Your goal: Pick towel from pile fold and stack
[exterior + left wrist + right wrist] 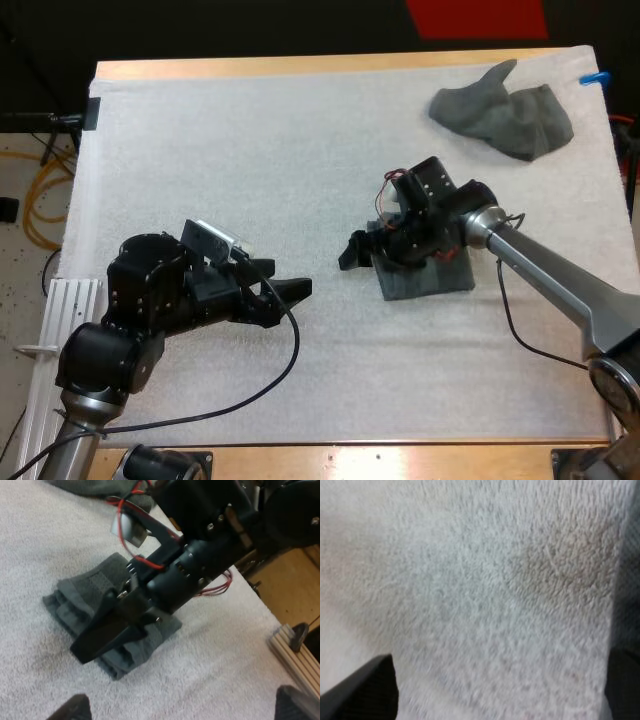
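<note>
A folded dark grey-green towel (430,278) lies on the white mat (250,150), right of centre. My right gripper (352,250) hovers low at this towel's left edge, fingers apart over bare mat (485,595); it is open and holds nothing. A crumpled towel (505,115) sits at the far right corner of the mat. My left gripper (285,282) is raised high over the mat's near left part, pointing toward the folded towel (75,600), open and empty. From the left wrist view, the right arm's gripper (107,632) hangs over the folded towel's near edge.
Bare mat stretches across the middle and far left. A slatted white rack (60,310) lies along the table's left edge, and the wooden table edge (350,455) runs along the near side.
</note>
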{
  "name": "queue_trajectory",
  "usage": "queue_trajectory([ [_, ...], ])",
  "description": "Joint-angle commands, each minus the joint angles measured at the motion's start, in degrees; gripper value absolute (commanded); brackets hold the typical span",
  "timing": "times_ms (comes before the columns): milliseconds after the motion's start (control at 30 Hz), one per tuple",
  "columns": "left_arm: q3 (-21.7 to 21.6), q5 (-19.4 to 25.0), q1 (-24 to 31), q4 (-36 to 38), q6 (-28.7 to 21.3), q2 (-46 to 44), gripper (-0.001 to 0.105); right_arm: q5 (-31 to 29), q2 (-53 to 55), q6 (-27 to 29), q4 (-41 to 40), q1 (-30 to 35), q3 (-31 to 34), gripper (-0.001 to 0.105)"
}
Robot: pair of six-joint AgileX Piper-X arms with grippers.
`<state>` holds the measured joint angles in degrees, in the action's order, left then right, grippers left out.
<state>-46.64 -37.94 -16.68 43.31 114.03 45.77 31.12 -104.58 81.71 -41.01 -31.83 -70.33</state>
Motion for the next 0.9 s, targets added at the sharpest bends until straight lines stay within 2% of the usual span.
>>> queue_trajectory([
  [0,-0.4,-0.4,0.0,0.1,0.6,0.0,0.07,-0.4,-0.9,-0.6,0.5,0.2,0.1,0.081],
  [167,-0.4,-0.4,0.0,0.1,0.4,0.0,0.07,1.8,-0.2,-0.1,0.9,0.2,0.1,0.081],
  [300,-0.4,-0.4,0.0,0.1,0.1,0.0,0.07,1.5,5.2,4.1,0.9,0.2,0.1,0.078],
  [567,-0.4,-0.3,0.0,0.1,-0.7,0.0,0.07,-7.6,20.9,7.1,0.5,0.2,0.1,0.075],
  [733,-0.4,0.8,0.0,-0.4,-0.7,0.5,0.07,-14.3,31.9,7.2,-3.8,0.2,0.1,0.075],
  [867,-0.4,1.2,-0.5,-2.7,-0.3,2.8,0.075,-15.6,38.3,8.3,-7.6,0.2,0.1,0.075],
])
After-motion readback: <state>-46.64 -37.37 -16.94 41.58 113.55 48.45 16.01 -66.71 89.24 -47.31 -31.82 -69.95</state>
